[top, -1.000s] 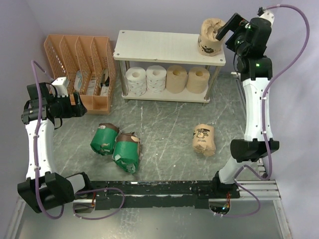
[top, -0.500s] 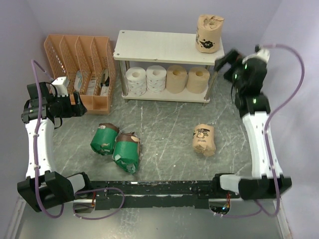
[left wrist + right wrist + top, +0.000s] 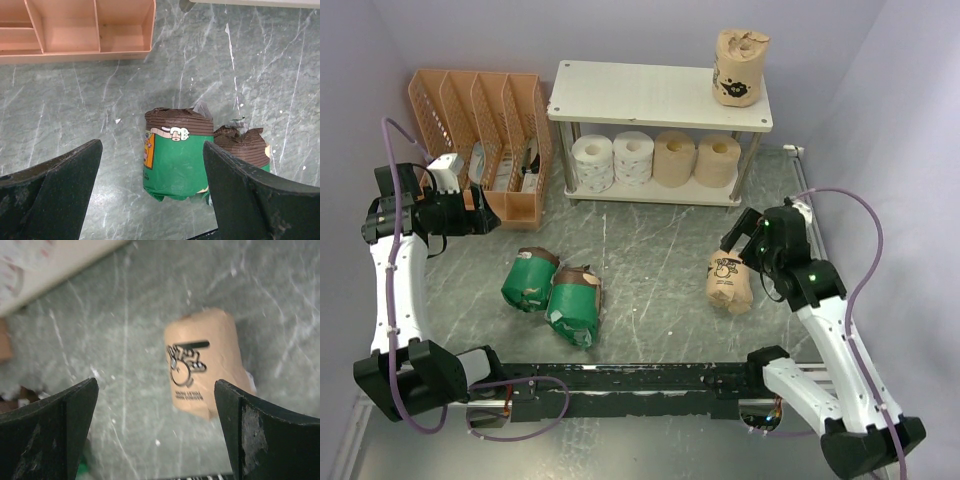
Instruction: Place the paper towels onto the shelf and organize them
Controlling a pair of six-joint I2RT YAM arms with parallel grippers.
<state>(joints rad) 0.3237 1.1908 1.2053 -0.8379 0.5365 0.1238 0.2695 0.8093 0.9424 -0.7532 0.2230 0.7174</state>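
Note:
The shelf (image 3: 650,95) stands at the back. A tan-wrapped roll (image 3: 738,68) stands on its top board at the right end. Two white rolls (image 3: 610,160) and two tan rolls (image 3: 696,160) line the lower board. A second tan-wrapped roll (image 3: 730,280) lies on the table; it also shows in the right wrist view (image 3: 205,365). My right gripper (image 3: 738,240) is open and empty just above and beside it. Two green-wrapped rolls (image 3: 552,292) lie at front left. My left gripper (image 3: 482,222) is open and empty, raised over the nearer green roll (image 3: 175,162).
An orange slotted file organizer (image 3: 480,125) stands left of the shelf, close to my left gripper. The black base rail (image 3: 640,385) runs along the table's near edge. Walls close in on the left, back and right.
My right gripper has let go of the tan-wrapped roll on the top board, pulled away, and swung down to the roll lying on the table. The left arm has not moved.

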